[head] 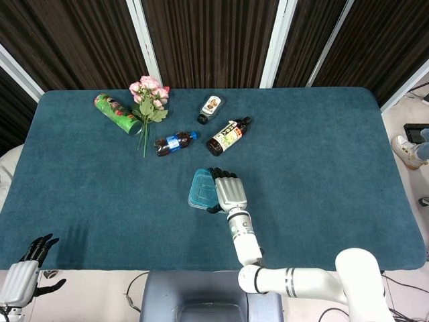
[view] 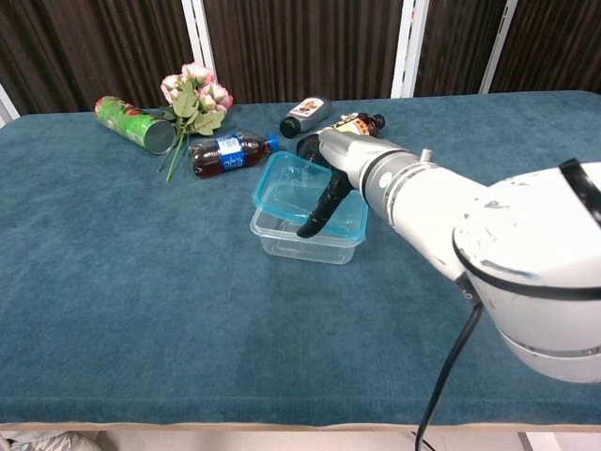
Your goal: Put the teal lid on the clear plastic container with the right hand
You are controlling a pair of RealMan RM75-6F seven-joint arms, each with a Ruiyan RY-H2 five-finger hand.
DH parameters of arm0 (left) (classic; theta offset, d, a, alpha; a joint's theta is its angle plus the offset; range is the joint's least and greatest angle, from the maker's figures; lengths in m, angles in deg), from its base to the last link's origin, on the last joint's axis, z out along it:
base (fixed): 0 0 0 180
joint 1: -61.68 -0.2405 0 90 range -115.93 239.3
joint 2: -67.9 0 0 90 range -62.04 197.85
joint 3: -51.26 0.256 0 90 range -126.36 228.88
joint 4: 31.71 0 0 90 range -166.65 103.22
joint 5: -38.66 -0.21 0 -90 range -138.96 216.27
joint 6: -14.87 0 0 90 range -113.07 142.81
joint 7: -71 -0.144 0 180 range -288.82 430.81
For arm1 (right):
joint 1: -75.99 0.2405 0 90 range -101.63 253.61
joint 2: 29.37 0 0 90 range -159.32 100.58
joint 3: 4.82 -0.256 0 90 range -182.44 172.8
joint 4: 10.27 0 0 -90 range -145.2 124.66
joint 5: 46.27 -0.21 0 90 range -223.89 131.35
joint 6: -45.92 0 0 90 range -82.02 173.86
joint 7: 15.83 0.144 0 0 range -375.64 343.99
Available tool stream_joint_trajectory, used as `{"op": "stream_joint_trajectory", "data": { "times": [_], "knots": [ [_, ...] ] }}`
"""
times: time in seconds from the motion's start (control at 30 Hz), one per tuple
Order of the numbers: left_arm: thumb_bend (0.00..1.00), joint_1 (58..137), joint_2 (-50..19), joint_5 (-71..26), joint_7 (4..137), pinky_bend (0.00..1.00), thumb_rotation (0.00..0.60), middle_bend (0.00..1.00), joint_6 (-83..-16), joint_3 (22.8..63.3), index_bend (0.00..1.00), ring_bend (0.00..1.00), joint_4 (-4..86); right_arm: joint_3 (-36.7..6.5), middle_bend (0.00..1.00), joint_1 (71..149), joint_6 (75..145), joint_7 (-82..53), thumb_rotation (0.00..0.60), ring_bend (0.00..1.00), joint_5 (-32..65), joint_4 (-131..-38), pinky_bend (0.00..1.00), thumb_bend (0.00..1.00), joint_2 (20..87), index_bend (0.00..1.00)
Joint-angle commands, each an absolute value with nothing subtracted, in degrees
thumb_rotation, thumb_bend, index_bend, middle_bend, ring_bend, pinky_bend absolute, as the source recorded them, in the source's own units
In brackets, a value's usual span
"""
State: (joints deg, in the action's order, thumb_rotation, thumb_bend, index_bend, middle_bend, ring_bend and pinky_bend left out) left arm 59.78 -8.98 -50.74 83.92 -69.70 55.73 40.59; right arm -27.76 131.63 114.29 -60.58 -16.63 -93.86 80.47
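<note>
Your clear plastic container (view: 305,240) sits near the middle of the worktop (head: 322,147), and the teal lid (view: 291,193) lies on top of it, skewed: its far-left part overhangs the container's rim while the near-right part rests lower. Through the clear walls nothing shows inside the container.

Your right robot hand (view: 324,193) is over the lid's right half, dark fingers (view: 315,221) reaching down onto it; whether they pinch the lid or only press on it, you cannot tell from either view. In the head view the same hand (head: 226,191) covers the right side of the lid.

Your left robot hand (head: 30,265) hangs off the near-left edge of the worktop, fingers apart, holding nothing.

Beyond the container, along the far side, lie a green can (head: 117,114) on its side, a bunch of pink flowers (head: 149,100), a cola bottle (head: 175,142), a dark sauce bottle (head: 228,136) and a small dark bottle (head: 210,109). The sauce bottle is nearest the right hand's fingertips. Wide bare cloth lies to the left, right and front of the container.
</note>
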Motion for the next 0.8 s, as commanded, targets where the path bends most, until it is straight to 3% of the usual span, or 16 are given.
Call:
{"op": "stream_joint_trajectory", "data": {
  "times": [0.03,0.33,0.57,0.8],
  "knots": [
    [0.49,59.8,-9.0,-50.7,83.9,0.34,0.600,0.08,-69.7,55.8,0.17,0.07,40.5,-27.7,0.20,131.7,114.0,-60.6,0.600,0.18,-16.8,-93.7,0.29,0.24,80.5,0.22],
    [0.49,59.7,-9.0,-50.8,84.4,0.34,0.600,0.08,-69.7,55.8,0.17,0.07,40.3,-27.4,0.06,131.9,112.8,-60.6,0.600,0.04,-17.3,-93.4,0.16,0.24,80.4,0.06],
    [0.49,59.7,-9.1,-50.7,84.4,0.34,0.600,0.08,-69.6,55.8,0.17,0.07,40.2,-27.1,0.05,131.4,112.2,-59.6,0.600,0.03,-16.8,-94.7,0.15,0.24,79.4,0.04],
    [0.49,59.7,-9.0,-50.7,84.3,0.34,0.600,0.08,-69.6,55.8,0.17,0.07,40.3,-25.2,0.04,129.9,114.6,-60.0,0.600,0.04,-13.6,-103.0,0.14,0.24,75.4,0.06]
  ]
}}
